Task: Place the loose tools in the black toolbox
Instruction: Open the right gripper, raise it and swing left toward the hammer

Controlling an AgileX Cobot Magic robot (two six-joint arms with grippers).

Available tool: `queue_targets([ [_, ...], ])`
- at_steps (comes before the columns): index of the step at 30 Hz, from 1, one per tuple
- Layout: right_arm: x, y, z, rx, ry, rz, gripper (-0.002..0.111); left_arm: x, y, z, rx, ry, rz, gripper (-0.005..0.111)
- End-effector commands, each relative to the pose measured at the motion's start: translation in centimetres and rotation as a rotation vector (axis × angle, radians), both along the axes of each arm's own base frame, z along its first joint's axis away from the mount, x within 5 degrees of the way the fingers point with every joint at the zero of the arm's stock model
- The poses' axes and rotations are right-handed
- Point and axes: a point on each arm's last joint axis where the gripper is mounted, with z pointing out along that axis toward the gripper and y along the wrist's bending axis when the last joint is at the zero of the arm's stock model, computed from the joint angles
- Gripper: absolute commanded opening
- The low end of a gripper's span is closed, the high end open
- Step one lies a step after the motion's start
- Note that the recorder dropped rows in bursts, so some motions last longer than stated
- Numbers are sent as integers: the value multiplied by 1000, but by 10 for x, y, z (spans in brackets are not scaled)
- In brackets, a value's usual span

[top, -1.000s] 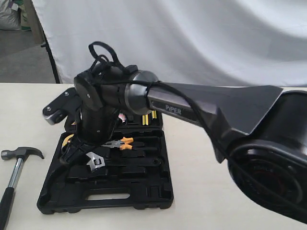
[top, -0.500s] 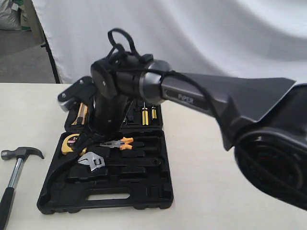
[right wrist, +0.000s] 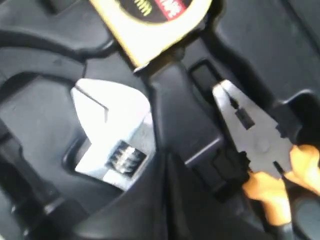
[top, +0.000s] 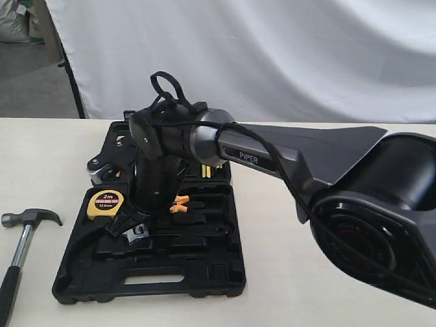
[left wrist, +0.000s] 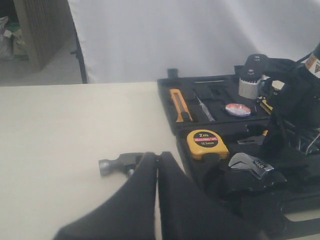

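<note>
Steel claw hammer lies loose on table, off toolbox left wall | handle runs toward near edge, head far | left gripper farther, jaws together, empty | right gripper pinched closed, empty, over seated wrench

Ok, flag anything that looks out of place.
Only the hammer: it lies on the table outside the toolbox, to its left in the exterior view. The wrench, pliers and tape measure sit in the toolbox. Nothing looks spilled or damaged.
</note>
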Motion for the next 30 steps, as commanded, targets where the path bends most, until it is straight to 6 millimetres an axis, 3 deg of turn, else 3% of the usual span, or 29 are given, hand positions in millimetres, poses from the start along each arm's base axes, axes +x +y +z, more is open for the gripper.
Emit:
queue_targets([
  [1, 0, -1, 39, 100, -48, -9, 0, 0, 0, -1, -17, -1, 4, 1],
  [7, -11, 11, 55, 264, 35, -52, 0, 0, 0, -1, -17, -1, 4, 1],
  [15, -47, 44, 31, 315, 103, -14, 5, 0, 0, -1, -17, -1, 4, 1],
  [23, -80, 74, 25, 410, 45, 20, 61, 0, 0, -1, -17, -1, 4, 1],
  [27, -89, 79, 22, 431, 77, 16, 77, 0, 0, -1, -17, -1, 4, 1],
  [30, -94, 84, 10, 423, 88, 18, 87, 0, 0, -1, -17, -1, 4, 1],
])
